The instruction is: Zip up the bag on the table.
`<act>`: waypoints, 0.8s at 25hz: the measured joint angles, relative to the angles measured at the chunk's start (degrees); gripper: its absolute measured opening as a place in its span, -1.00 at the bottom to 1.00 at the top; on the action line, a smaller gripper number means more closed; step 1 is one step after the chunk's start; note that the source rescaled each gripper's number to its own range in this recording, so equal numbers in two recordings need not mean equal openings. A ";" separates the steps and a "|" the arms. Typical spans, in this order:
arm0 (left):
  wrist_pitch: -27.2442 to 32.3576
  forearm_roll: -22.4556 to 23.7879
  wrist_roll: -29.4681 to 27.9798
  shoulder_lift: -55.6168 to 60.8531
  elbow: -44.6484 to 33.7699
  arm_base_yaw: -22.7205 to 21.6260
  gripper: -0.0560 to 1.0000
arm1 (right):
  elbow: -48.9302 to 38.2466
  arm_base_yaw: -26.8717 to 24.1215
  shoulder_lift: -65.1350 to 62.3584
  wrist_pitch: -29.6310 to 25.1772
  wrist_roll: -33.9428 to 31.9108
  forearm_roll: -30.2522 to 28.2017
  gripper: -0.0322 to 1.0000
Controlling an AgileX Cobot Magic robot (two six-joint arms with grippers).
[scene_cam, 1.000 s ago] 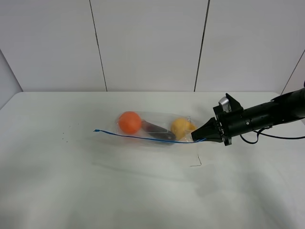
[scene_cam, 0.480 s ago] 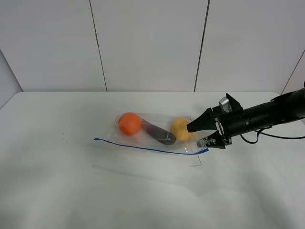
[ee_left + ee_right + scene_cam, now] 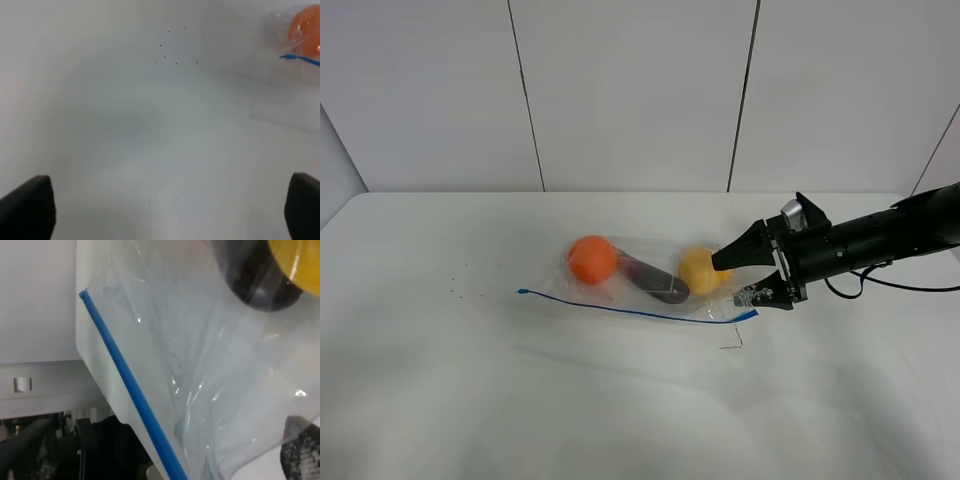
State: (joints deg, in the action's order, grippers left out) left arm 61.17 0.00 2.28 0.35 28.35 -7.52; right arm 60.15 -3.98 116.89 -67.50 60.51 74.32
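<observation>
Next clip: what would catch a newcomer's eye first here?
The clear bag lying mid-table, with an orange ball, a dark item and a yellow ball showing through, and a thin blue zipper strip along its near edge. At its right end the black right gripper stands open, jaws spread by the bag's corner. The rest of the white table is bare apart from a few dark specks.

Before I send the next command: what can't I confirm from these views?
- Zipper: whether its tracks are sealed is too fine for the exterior view; the right wrist view cuts it off.
- Left gripper: only two dark finger corners show in its wrist view; the exterior view misses it.
- Dark item in the bag: unidentifiable through crinkled plastic.
- Right gripper: open; contact with the bag unclear.
</observation>
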 joint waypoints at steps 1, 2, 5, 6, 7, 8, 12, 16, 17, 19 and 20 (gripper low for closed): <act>0.00 0.00 0.00 0.00 0.00 0.00 0.98 | 0.00 0.00 -0.38 0.00 0.00 0.07 0.97; 0.00 0.00 -0.06 0.00 0.00 0.00 0.98 | 0.00 0.00 -0.91 0.00 0.00 0.14 0.97; 0.00 0.00 -0.06 0.00 0.00 0.00 0.98 | 0.00 0.00 -2.45 1.52 0.00 -0.56 0.97; 0.00 0.00 -0.06 0.00 0.00 0.00 0.98 | 0.00 0.00 -2.97 2.78 -0.28 -1.59 0.97; 0.00 0.00 -0.06 0.00 0.00 0.00 0.98 | 0.00 0.00 -3.59 4.39 -1.19 -2.95 0.97; 0.00 0.00 -0.06 0.00 0.00 0.00 0.98 | 0.00 0.00 -4.27 6.04 -2.63 -5.23 0.97; 0.00 0.00 -0.06 0.00 0.00 0.00 0.98 | 0.00 0.00 -7.40 15.78 -12.87 -19.59 0.97; 0.00 0.00 -0.06 0.00 0.00 0.00 0.98 | 0.00 0.00 -11.18 23.70 -28.00 -38.33 0.97; 0.00 0.00 -0.06 0.00 0.00 0.00 0.98 | 0.00 0.00 -11.83 24.88 -31.30 -43.09 0.97; 0.00 0.00 -0.09 0.00 0.00 0.00 0.98 | 0.00 0.00 -13.18 25.67 -39.02 -52.03 0.97; 0.00 0.00 -0.09 0.00 0.00 0.00 0.98 | 0.00 0.00 -13.64 25.79 -42.87 -57.02 0.97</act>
State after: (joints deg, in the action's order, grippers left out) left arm 61.17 0.00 2.19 0.35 28.35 -7.52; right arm 60.15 -3.98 103.25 -41.71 17.64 17.30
